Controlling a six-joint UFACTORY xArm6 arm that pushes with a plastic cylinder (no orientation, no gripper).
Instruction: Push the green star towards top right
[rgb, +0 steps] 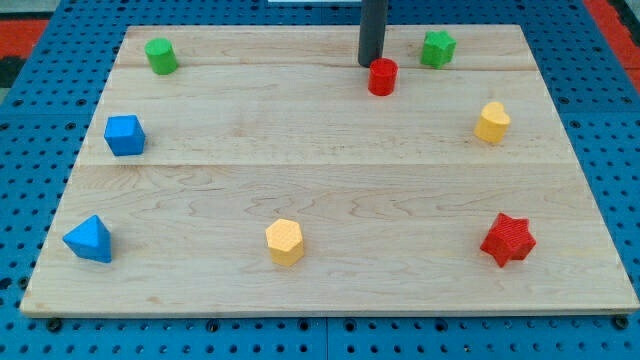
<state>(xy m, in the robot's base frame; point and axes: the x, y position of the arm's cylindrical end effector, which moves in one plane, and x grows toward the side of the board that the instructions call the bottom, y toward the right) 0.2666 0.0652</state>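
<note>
One dark rod is coming down from the view's top, and my tip (371, 64) is holding nothing, sitting just beside the small red round block (382, 77). The green star block (437, 48) is waiting near the tip, to the view's right, by the top edge of the pale wooden board (320, 190). A green round block (160, 56) is sitting far off at the top left.

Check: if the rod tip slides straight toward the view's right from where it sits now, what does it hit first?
Likely the green star. My tip sits just above-left of the red cylinder, which lies slightly lower and may be grazed; depth is hard to judge from this view.
</note>
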